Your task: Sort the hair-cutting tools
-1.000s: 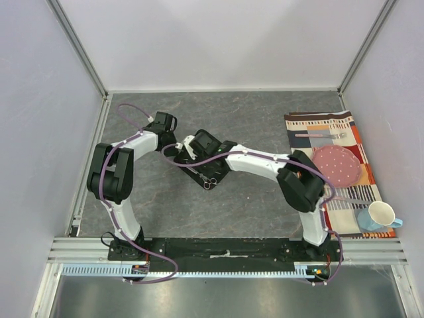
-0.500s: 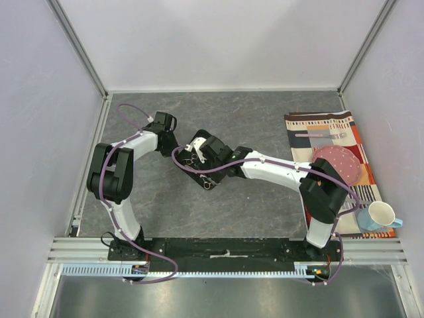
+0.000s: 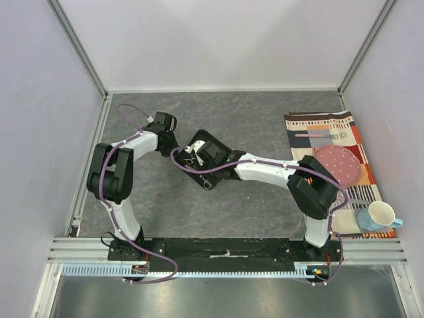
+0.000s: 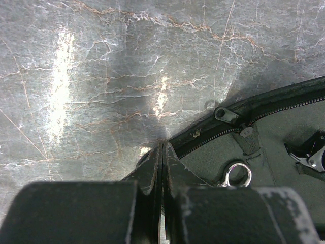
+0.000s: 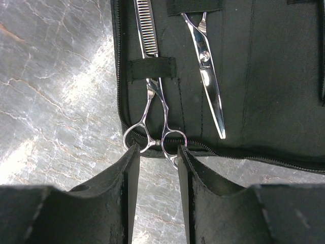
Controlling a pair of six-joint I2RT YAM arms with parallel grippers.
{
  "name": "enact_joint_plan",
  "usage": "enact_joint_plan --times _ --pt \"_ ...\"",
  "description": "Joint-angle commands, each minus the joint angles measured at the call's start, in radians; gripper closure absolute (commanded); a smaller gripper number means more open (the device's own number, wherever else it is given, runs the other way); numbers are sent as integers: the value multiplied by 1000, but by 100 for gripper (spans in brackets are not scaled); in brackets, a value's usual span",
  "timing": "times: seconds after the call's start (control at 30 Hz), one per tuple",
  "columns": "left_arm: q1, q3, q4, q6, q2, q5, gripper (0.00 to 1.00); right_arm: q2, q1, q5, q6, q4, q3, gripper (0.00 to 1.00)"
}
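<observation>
Our right gripper is open, and the rings of the scissors lie right at its tips. The blades point away from us and to the left.

Two pairs of silver scissors are lying inside one open black zip case. One is a pair of thinning scissors with a toothed blade, beside the case's zipped edge. The other is one straight-bladed pair, nearer the case's middle. Well to the right of the case, one striped placemat is carrying four things: one pink plate, one fork, one knife and one blue mug.
</observation>
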Motion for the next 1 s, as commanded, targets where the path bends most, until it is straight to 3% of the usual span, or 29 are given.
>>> enact_joint_plan --times 0.0,0.53,0.63,0.87,0.97 --pt "-9 -22 -33 -11 -14 53 98 25 9 33 44 47 -9 58" --pt "-9 -21 -30 -11 -6 49 98 71 9 41 59 82 -36 59" --pt "-9 -21 -30 -11 -8 50 98 87 7 42 59 87 -25 65" --pt "-10 -30 -28 -11 -6 54 98 157 7 70 12 87 55 90" --pt "-10 -30 -27 -9 -3 53 98 192 6 55 -14 82 106 93"
